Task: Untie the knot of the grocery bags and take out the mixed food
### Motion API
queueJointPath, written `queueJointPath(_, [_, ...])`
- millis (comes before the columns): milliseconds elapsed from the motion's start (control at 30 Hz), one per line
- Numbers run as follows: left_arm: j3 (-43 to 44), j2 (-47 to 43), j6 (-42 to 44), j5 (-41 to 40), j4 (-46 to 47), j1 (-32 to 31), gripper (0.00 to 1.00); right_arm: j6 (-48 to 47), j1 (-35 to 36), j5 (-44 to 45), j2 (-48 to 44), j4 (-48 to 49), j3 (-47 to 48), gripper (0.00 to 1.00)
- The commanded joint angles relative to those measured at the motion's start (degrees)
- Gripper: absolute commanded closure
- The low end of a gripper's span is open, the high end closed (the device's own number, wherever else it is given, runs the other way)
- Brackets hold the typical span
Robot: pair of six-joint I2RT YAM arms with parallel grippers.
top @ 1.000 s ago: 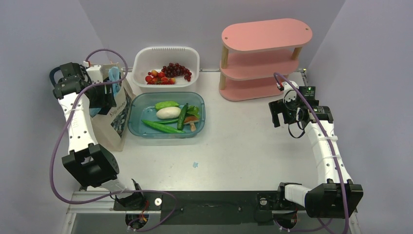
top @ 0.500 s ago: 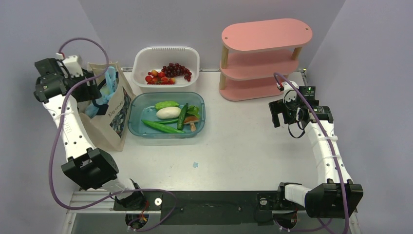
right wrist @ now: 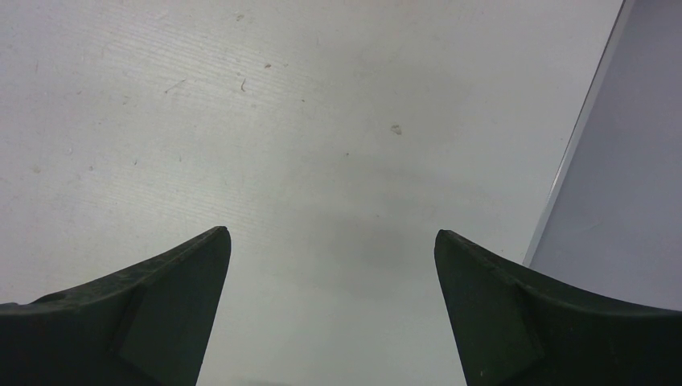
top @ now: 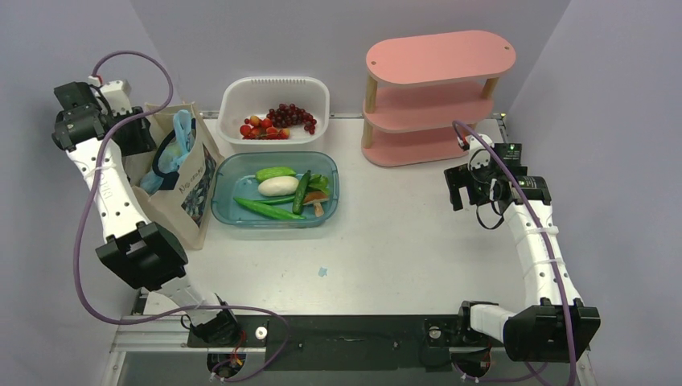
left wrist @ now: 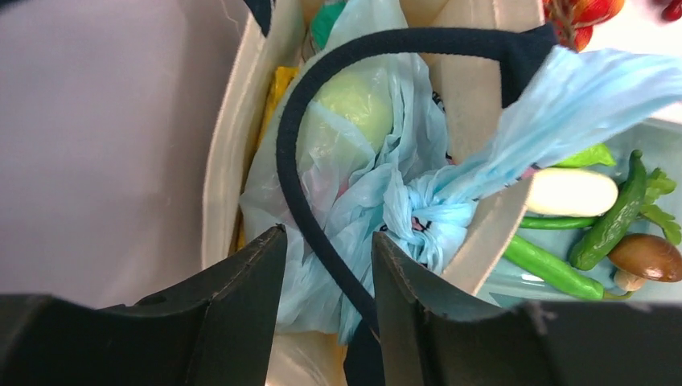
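Observation:
A beige canvas tote (top: 181,193) stands at the far left, a navy handle (left wrist: 297,185) arching over its mouth. The light blue plastic bag (left wrist: 354,161) sits inside it, and its knot (left wrist: 430,217) is a bunched lump against the tote's right wall. A pale green round item (left wrist: 354,100) shows through the plastic, with a yellow packet (left wrist: 281,88) beside it. My left gripper (left wrist: 330,233) hovers over the tote's left side (top: 138,137). Its jaws stand partly open, gripping nothing, and the navy handle runs past the gap. My right gripper (right wrist: 332,233) hangs wide open over bare table (top: 462,189).
A clear teal tub (top: 273,155) of vegetables lies right of the tote, and a white basket (top: 273,84) with grapes and red fruit stands behind it. A pink three-tier shelf (top: 434,88) stands at the back right. Purple walls close in on both sides.
My left gripper has drawn back leftward from above the blue bag to the tote's left edge, and its jaws have narrowed. The right arm has not moved.

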Motion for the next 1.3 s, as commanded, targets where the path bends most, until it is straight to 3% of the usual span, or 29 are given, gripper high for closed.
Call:
queueJointPath(0, [-2.6, 0.9, 5.0, 2.7, 2.1, -2.2, 0.59, -0.3, 0.4, 0.5, -1.8, 0.5, -1.2, 0.06])
queueJointPath(200, [-1.9, 5.8, 16.4, 5.1, 6.6, -4.6, 0.54, -0.4, 0.3, 0.6, -1.6, 0.5, -2.0, 0.06])
queueJointPath(400, [-2.4, 10.0, 25.5, 13.5, 11.7, -3.8, 0.45, -0.2, 0.1, 0.8, -1.1, 0.5, -2.2, 0.06])
queueJointPath(633, [-16.2, 6.5, 27.7, 20.3, 34.9, -2.7, 0.42, -0.3, -0.3, 1.3, -0.2, -0.1, -1.7, 0.06])
queueJointPath(1000, [-32.7, 1.5, 26.8, 5.2, 67.6, -3.0, 0.43, -0.4, -1.0, 1.5, -0.2, -0.9, -1.5, 0.06])
queueJointPath(1267, [-38.1, -7.0, 26.1, 3.2, 78.5, -3.0, 0.43, 0.1, -1.1, 0.4, -0.5, -0.6, -1.5, 0.06])
